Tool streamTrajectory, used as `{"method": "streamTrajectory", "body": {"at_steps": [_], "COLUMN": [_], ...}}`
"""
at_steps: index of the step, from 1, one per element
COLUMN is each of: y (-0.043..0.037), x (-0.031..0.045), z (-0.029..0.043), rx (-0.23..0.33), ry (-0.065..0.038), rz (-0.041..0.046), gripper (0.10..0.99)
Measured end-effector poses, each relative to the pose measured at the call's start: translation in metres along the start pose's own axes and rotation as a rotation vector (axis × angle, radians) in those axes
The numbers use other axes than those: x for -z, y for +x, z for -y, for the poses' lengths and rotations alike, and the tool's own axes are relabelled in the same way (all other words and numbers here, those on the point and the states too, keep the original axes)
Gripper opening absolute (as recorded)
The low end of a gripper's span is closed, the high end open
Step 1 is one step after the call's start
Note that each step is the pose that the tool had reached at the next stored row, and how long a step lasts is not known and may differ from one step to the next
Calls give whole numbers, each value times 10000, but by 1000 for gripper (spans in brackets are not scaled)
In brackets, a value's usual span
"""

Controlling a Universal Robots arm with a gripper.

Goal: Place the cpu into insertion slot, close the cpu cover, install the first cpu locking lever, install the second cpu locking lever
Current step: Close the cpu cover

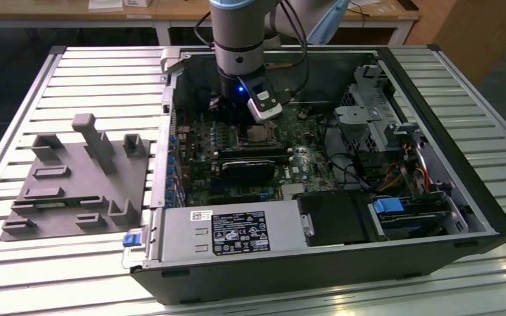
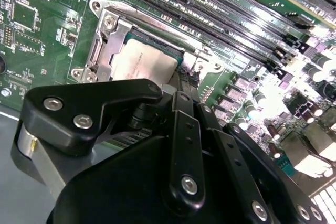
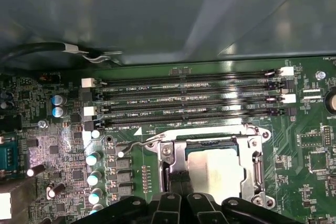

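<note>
Cpu (image 3: 215,169) is a small flat square with a dull silver-grey metal top and faint dark print, and I see it lying level in the insertion slot (image 3: 207,145). From largest to smallest, in the exterior view a slatted metal table (image 1: 77,66) carries an open black computer case (image 1: 323,270) lying on its side. The grey robot arm (image 1: 240,33) comes straight down into the case. On the exterior view's left, a grey moulded fixture (image 1: 77,178) with upright posts rests on the table beside the case. A silver power supply (image 1: 226,230) sits along the case's near edge. Inside lies the green motherboard (image 3: 310,156), with four long black memory slots (image 3: 184,98) running just beside the socket. The cpu cover (image 3: 258,163), a thin silvery frame with a square window, surrounds the chip, whose top shows through the window. I cannot tell whether the frame is pressed fully flat. The gripper (image 3: 178,182), black with bolted links, has its two fingers drawn narrow, almost together, with nothing visible between them. Its tips are at the frame's edge just beside the chip, and contact is unclear. A thin wire lever (image 3: 137,144) juts out from the socket's corner, near a row of blue-topped capacitors (image 3: 93,158).
</note>
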State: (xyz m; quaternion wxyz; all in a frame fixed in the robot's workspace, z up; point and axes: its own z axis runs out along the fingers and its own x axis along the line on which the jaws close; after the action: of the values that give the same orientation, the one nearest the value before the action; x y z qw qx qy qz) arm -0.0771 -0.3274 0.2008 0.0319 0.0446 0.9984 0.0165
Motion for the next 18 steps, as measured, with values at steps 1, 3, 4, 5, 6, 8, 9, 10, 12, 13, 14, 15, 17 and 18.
{"method": "streamTrajectory", "body": {"at_steps": [1,3,4,5,6,8,9,10,12,13,14,15,17,18], "y": [-1,-3,-4,-6,-7,-12,-27,-48,-107,-141,-173,-202,-253,-274], "x": [16,53,72,90,105,109,109,108,104,102,100,98,94,93], "z": [0,-1,-2,-3,-3,-4,-6,-7,-12,-15,-18,-21,-25,-27], "rx": [0,0,0,0,1,1,1,0,-1,-1,-1,-1,-1,-1], "ry": [0,-4,-8,-11,-13,-18,-18,-17,-15,-15,-14,-14,-13,-13], "rz": [-1,-2,-2,-2,-3,-3,-4,-7,-17,-23,-29,-34,-43,-47], "gripper": [102,102,102,102,102,102,102,102,102,102,102,102,102,102]}}
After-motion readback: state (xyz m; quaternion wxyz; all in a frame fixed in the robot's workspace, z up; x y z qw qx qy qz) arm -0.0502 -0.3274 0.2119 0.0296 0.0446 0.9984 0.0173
